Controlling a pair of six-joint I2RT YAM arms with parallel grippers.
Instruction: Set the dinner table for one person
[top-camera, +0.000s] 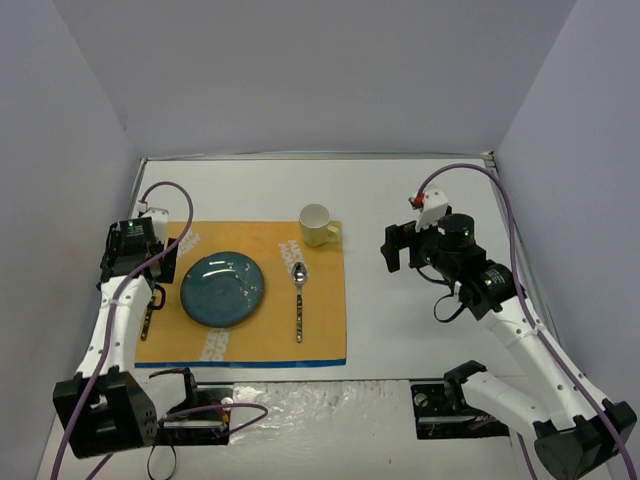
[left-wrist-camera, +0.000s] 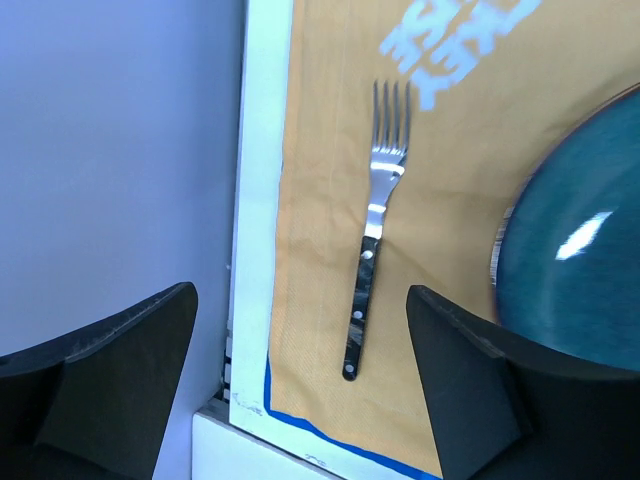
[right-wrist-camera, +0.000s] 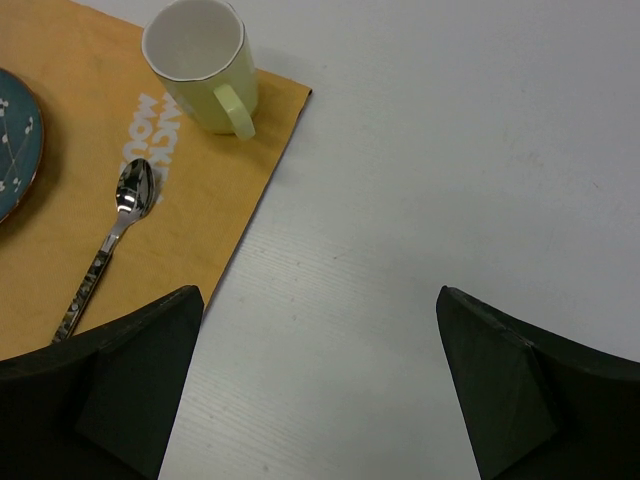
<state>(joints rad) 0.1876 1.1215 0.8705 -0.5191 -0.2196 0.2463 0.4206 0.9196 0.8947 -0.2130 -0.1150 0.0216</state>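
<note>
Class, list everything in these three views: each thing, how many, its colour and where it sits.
Large flat white rectangular tabletop: one, white, under everything.
Orange-yellow cloth placemat: one, blue near edge, white lettering, on the tabletop's left half.
Round teal-blue plate: one, on the placemat, left of centre.
Pale yellow mug: one, upright, placemat's far right corner.
Metal spoon with dark handle: one, right of the plate.
Metal fork with dark handle: one, left of the plate.
Left arm: one, white and black, jaws open above the fork.
Right arm: one, white and black, jaws open above bare tabletop.

Plain lavender-grey walls (top-camera: 320, 70) (three sides), even light
</note>
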